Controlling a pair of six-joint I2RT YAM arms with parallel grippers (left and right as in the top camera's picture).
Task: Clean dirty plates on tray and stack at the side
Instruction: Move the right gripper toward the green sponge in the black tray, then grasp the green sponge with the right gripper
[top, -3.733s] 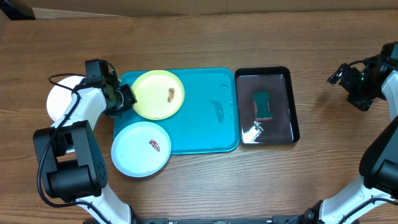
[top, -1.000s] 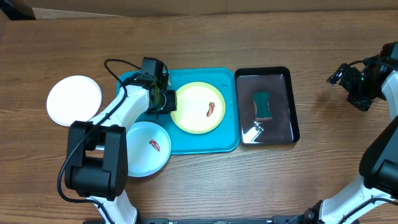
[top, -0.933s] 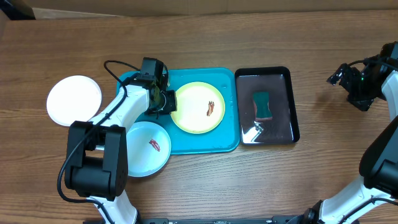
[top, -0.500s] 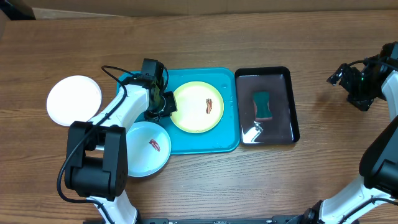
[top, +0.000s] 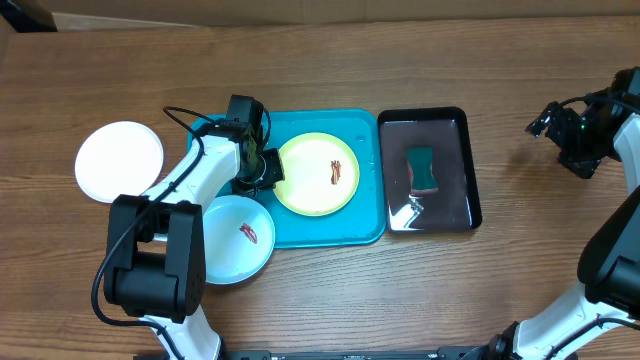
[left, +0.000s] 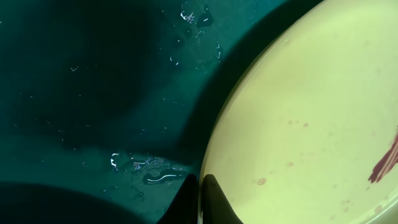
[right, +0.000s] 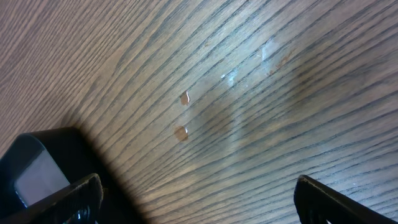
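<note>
Yellow plate (top: 317, 175) is pinched at the rim edge by left gripper (left: 200, 198). It could be dropped: shallow bite, wet tray (top: 300, 232). Right gripper (right: 198, 190) is held spread, empty.

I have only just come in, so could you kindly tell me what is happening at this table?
The left claw is shut on the rim of the smeared pale yellow-green round plastic plate, lying on the large turquoise rectangular plastic tray. The smeared pale blue plate rests at the tray's corner; the white plate lies apart on the wood. The right claw hangs open, far from the green sponge in the glossy black tray.
</note>
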